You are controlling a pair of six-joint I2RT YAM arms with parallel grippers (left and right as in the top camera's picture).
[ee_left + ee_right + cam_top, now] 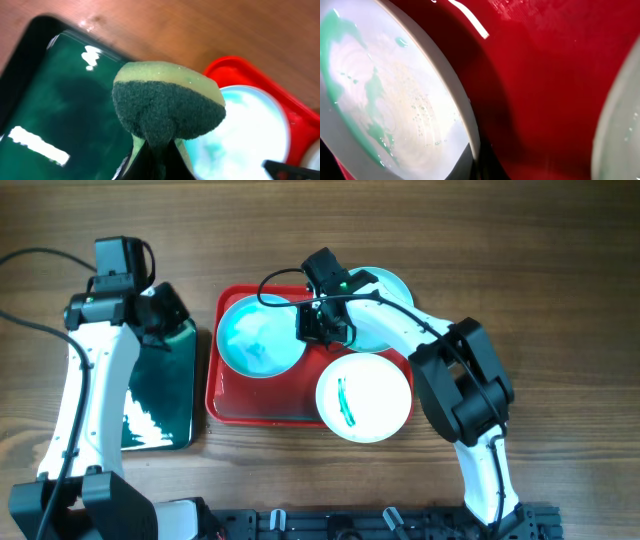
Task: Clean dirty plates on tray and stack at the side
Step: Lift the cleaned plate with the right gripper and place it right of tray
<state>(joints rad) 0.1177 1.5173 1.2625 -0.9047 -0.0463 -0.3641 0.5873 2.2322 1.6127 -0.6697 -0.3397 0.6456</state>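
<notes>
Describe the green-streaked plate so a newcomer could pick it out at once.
Find the red tray in the middle of the wooden table. The plate sits at its near right corner, overhanging the rim. Unlike the left plate and the far plate, both washed pale teal, it is white with one thin green streak.

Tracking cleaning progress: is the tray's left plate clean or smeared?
Smeared: the left plate shows green streaks and bubbles across its face.

Narrow gaps between plates (260, 338) on tray (262, 404)
</notes>
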